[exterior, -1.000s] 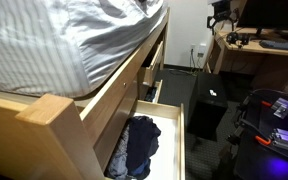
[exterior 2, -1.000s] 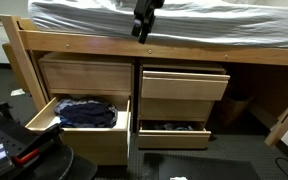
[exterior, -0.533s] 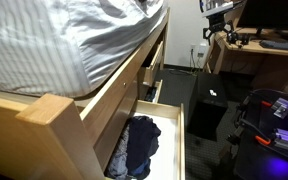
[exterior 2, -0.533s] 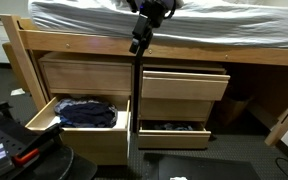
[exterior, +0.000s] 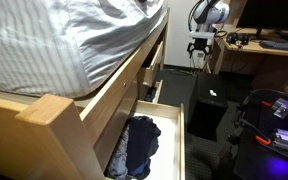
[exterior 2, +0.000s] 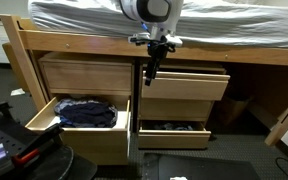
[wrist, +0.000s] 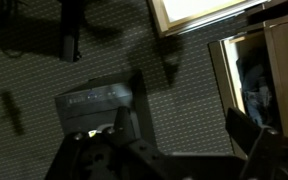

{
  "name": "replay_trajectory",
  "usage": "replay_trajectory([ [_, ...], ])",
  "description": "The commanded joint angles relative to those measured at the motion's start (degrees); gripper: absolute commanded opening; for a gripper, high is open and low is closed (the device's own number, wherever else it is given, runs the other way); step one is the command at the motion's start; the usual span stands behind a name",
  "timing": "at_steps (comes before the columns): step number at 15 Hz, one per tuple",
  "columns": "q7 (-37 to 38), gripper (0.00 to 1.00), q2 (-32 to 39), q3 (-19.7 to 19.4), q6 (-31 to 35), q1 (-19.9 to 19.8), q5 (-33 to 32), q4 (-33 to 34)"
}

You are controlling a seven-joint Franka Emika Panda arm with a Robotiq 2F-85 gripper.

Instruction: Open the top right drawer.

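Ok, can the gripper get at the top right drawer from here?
Probably yes: the gripper hangs in front of the top right drawer with nothing visible between them. The open lower drawers lie below it.

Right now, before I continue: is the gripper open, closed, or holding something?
Gripper: cannot be told; its jaws are too small and dark in every view. No object shows in it. It is clear of the top right drawer.

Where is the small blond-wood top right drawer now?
In an exterior view the top right drawer sits under the bed rail, above the open lower drawer, with the black gripper near its left edge.
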Motion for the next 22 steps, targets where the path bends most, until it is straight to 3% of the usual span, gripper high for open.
replay_trajectory([
  [1,-8.2,1.0,0.9,4.1,6.5,-0.4,5.8,1.3],
  [4,-10.7,1.0,-0.5,3.8,11.9,2.7,4.6,2.6],
  [7,-12.0,1.0,0.9,4.6,10.1,2.7,5.7,6.3],
  [13,-10.3,1.0,0.7,3.4,10.6,3.9,5.0,5.8],
  [19,-13.4,1.0,13.0,7.0,17.0,0.1,10.5,18.0],
  [22,-13.6,1.0,19.9,7.9,14.2,-1.4,10.6,26.8],
])
